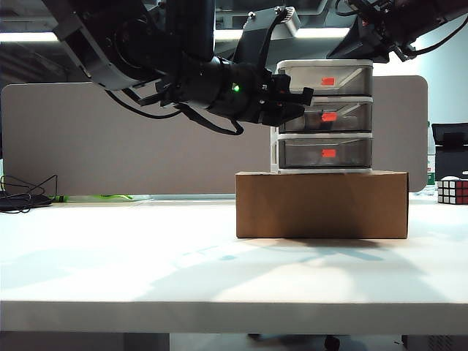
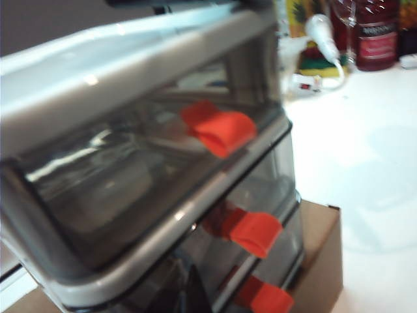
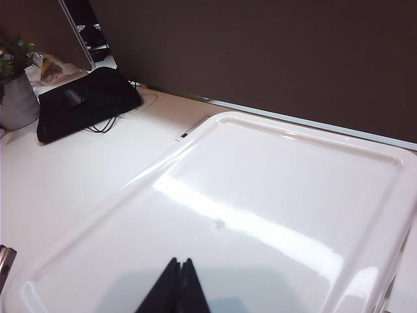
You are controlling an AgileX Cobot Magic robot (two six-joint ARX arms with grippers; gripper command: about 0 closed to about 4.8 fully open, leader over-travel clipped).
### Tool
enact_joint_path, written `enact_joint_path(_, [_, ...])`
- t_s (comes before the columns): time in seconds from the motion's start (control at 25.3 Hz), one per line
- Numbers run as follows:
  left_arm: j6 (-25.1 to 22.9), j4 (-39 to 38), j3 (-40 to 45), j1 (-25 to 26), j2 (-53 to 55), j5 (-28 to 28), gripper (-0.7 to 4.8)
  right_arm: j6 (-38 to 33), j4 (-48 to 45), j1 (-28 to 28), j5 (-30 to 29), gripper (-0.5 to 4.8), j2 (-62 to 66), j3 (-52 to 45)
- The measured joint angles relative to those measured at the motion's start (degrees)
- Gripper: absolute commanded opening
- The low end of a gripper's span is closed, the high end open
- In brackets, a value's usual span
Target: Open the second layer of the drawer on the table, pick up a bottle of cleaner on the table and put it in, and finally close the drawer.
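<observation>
The drawer [image 1: 325,117] is a white three-tier unit with smoky grey drawers, standing on a brown cardboard box [image 1: 322,205] on the table [image 1: 146,256]. All three tiers look shut. My left gripper [image 1: 301,102] is shut and sits at the left front of the second layer [image 1: 333,115]. In the left wrist view its dark fingers [image 2: 192,287] lie close under the drawer fronts, near the second layer's orange-red tab [image 2: 251,231]. My right gripper [image 3: 179,280] is shut on nothing and hovers over the unit's white top [image 3: 260,215]. The bottle of cleaner shows dimly inside the second layer.
A Rubik's cube [image 1: 453,190] sits at the far right of the table. A black pad with cables [image 1: 22,201] lies at the far left. A grey partition [image 1: 110,139] runs behind the table. Bottles and clutter [image 2: 374,32] stand beyond the drawer.
</observation>
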State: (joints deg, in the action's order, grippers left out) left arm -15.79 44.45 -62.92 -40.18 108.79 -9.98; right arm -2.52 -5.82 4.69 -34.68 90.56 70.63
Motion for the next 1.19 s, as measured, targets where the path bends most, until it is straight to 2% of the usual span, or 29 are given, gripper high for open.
enact_joint_path(0.28, [0.0,0.37,-0.83,-0.09,0.74,0.26,-0.05,0.0,0.11,0.0,0.04,-0.05,0.0,0.0])
enact_joint_path(0.36, [0.04,0.33,-0.81,-0.02,0.5,-1.44,-0.05,1.18,0.2,-0.02,-1.05,-0.05,-0.35,-0.11])
enact_joint_path(0.4, [0.07,-1.31,-0.63,0.09,-0.81,-5.53,-0.05,2.6,1.49,0.02,-1.9,-0.05,-2.05,-0.74])
enact_joint_path(0.43, [0.24,-5.2,-0.26,0.04,-4.22,-6.93,-0.05,3.45,2.32,0.15,-1.46,-0.05,-4.48,-0.81])
enact_joint_path(0.55, [-0.22,-7.45,1.86,-0.07,-10.71,-5.57,-0.05,3.93,2.54,-0.26,0.22,-0.05,-10.47,-0.76])
enact_joint_path(0.63, [-0.5,-8.28,5.77,0.24,-15.67,-3.87,-0.05,4.09,3.17,-1.57,0.13,-0.05,-13.92,-0.39])
enact_joint_path(0.67, [-0.66,-9.92,10.84,1.53,-20.74,-3.52,-0.05,4.11,4.46,-2.8,0.28,-0.05,-16.7,-0.98])
enact_joint_path(0.83, [-0.17,-12.2,23.19,5.6,-35.98,-1.03,-0.05,4.11,8.39,-3.13,1.75,-0.05,-26.21,-10.67])
enact_joint_path(0.95, [-0.24,-12.48,27.19,6.01,-44.87,1.62,-0.05,4.11,8.7,-3.41,3.69,-0.05,-35.1,-18.32])
enact_joint_path(1.19, [-1.46,-23.47,32.96,7.45,-57.59,6.71,-0.05,3.23,8.35,-3.43,7.67,-0.05,-48.11,-32.04])
